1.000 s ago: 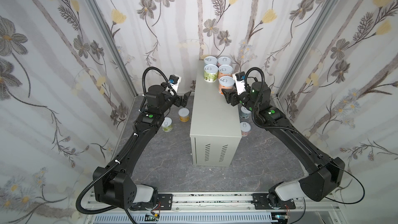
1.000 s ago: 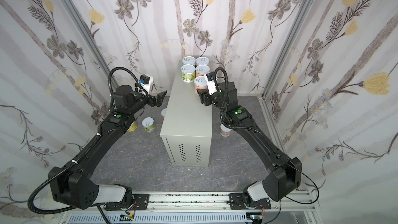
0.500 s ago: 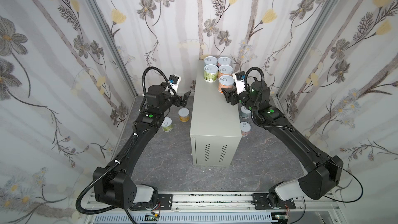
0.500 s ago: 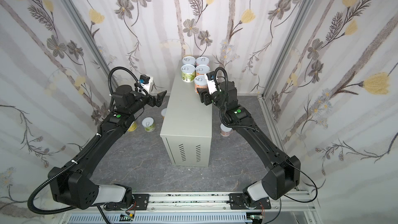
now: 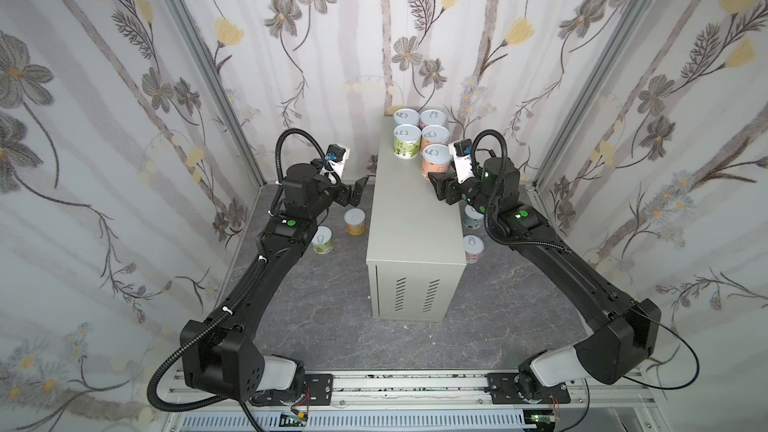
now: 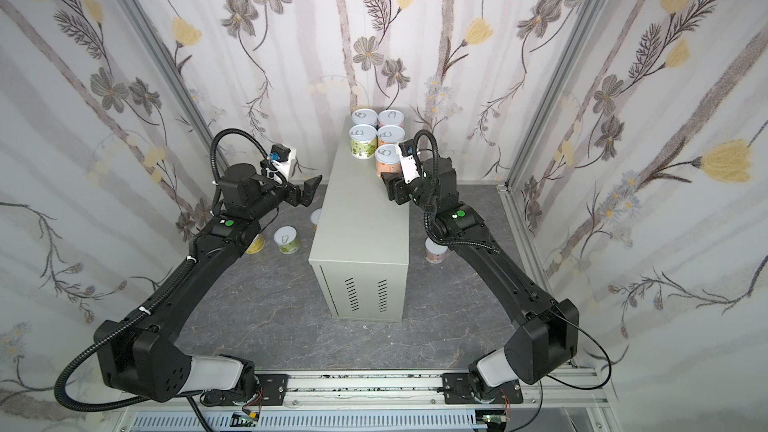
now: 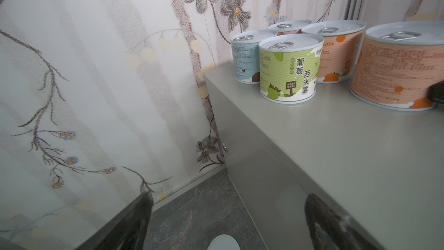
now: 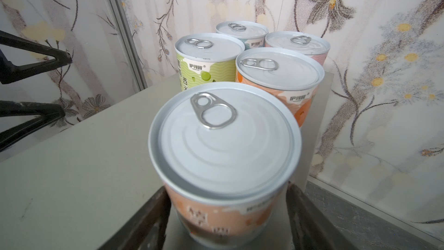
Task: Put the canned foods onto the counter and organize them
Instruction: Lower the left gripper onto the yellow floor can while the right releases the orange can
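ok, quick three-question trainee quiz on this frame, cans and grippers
1. How many canned foods stand on the counter?
2. True or false: the left gripper holds a can.
3. The front can, flanked by the right gripper, has which label colour? A green, B orange, C pale blue.
Key: 1 five; 2 false, it is open and empty; 3 B.

green tin (image 7: 287, 73) label: 葡萄 西米露 | nearest orange tin (image 7: 396, 73) label: fine print, too small to read
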